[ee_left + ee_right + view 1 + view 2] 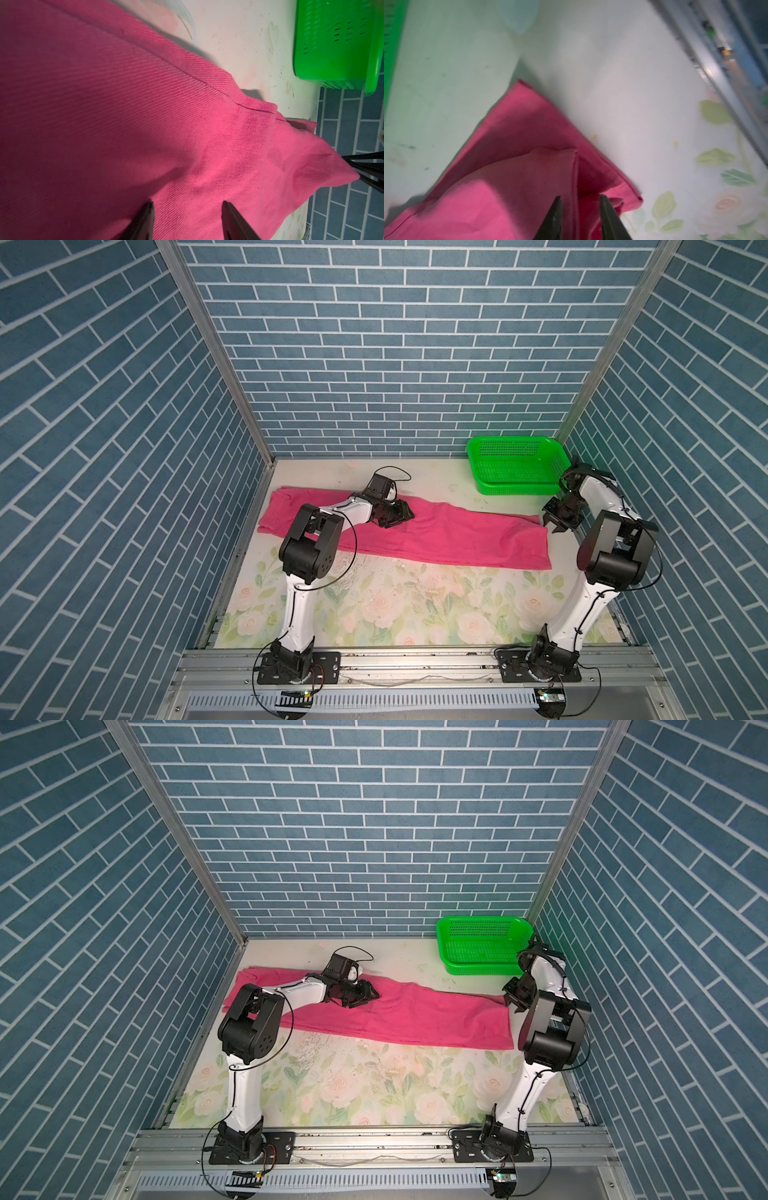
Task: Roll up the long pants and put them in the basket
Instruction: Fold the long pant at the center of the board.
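Observation:
The long pants (436,539) (415,1015) lie flat on the table as one long magenta band running left to right, their legs laid together. My left gripper (408,514) (372,996) hovers low over the band's left-middle. It is open, with bare cloth (145,114) showing between its fingers in the left wrist view (188,202). My right gripper (555,526) (512,1006) is at the far right corner of the pants. In the right wrist view its fingers (580,196) stand apart over a cloth edge (575,172), and that picture is blurred.
A green mesh basket (515,466) (482,946) (336,41) stands at the back right, just behind my right arm. The right wall is close to that arm. The floral tabletop (415,605) stretches in front of the pants to the metal rail (415,659).

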